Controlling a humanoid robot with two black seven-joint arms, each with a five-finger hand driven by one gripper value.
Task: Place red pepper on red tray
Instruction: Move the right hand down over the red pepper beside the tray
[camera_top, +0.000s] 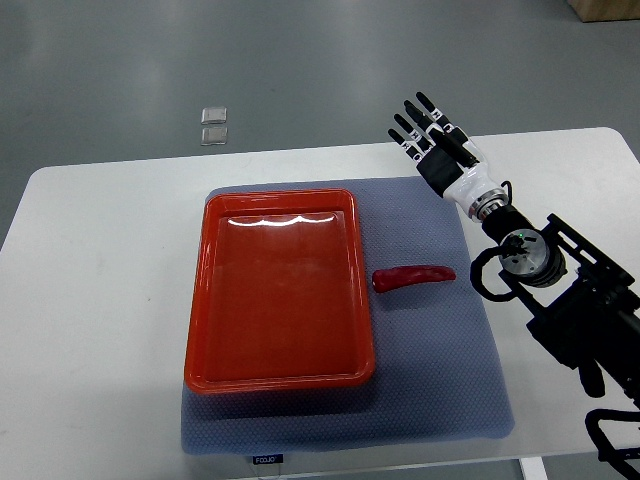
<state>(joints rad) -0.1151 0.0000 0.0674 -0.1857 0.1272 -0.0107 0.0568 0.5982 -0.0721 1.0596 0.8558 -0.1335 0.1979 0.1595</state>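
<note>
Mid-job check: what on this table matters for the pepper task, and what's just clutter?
Job:
- pepper, on the mat beside the tray
- red tray, nothing in it
- right hand, open, beyond the pepper

Lying about:
- blue mat under both
- two small clear packets on the floor past the table

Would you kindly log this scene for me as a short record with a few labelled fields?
pepper: red, lying on the mat just right of the tray, not held
tray: red, nothing in it, on the mat
mat: blue-grey, on the white table
right hand: fingers spread, holding nothing, beyond the pepper near the table's far edge
left hand: not in view
task state: pepper not yet on tray
</note>
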